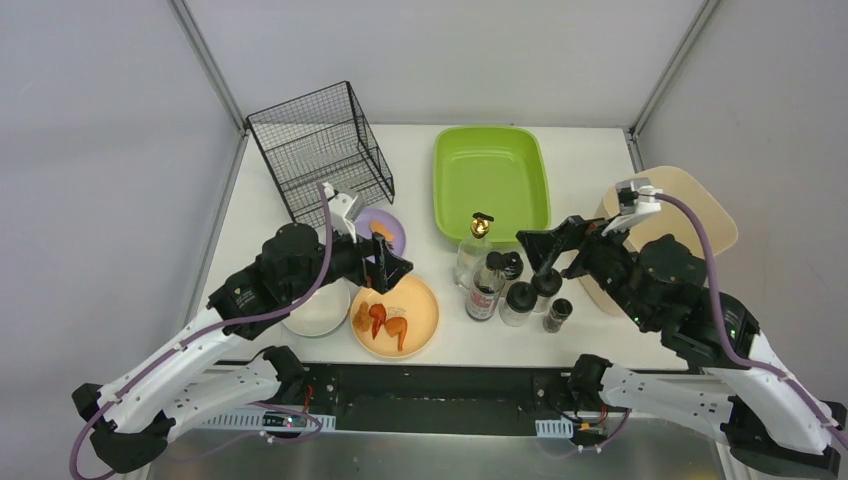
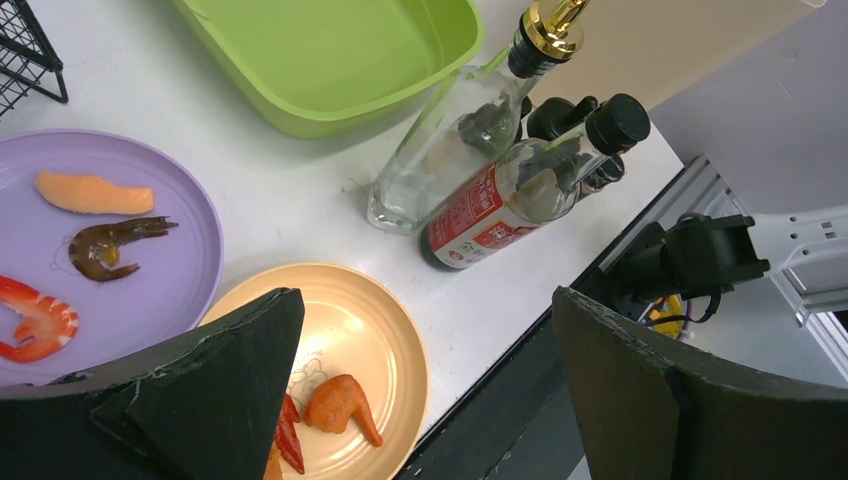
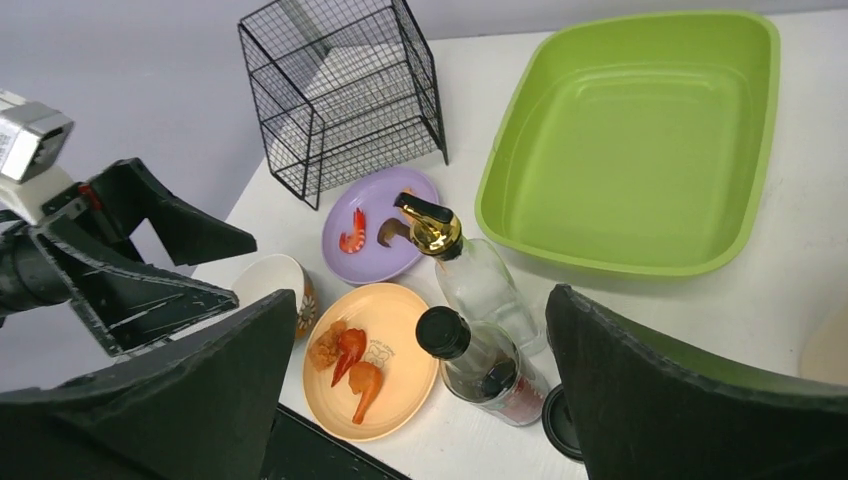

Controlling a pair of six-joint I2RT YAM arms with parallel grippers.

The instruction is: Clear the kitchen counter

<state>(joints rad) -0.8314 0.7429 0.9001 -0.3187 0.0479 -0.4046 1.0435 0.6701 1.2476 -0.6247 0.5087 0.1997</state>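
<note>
You're basically at the start: the flat white matte surface [image 1: 585, 165] lies under both arms, cluttered along its near half. Your left gripper [image 1: 393, 268] and right gripper [image 1: 550, 240] both hover spread, empty. Next I'd pick one target, say the red-labelled dark glass bottle [image 1: 486, 288], and line up.

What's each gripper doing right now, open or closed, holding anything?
Left gripper: open, holding nothing.
Right gripper: open, holding nothing.
</note>
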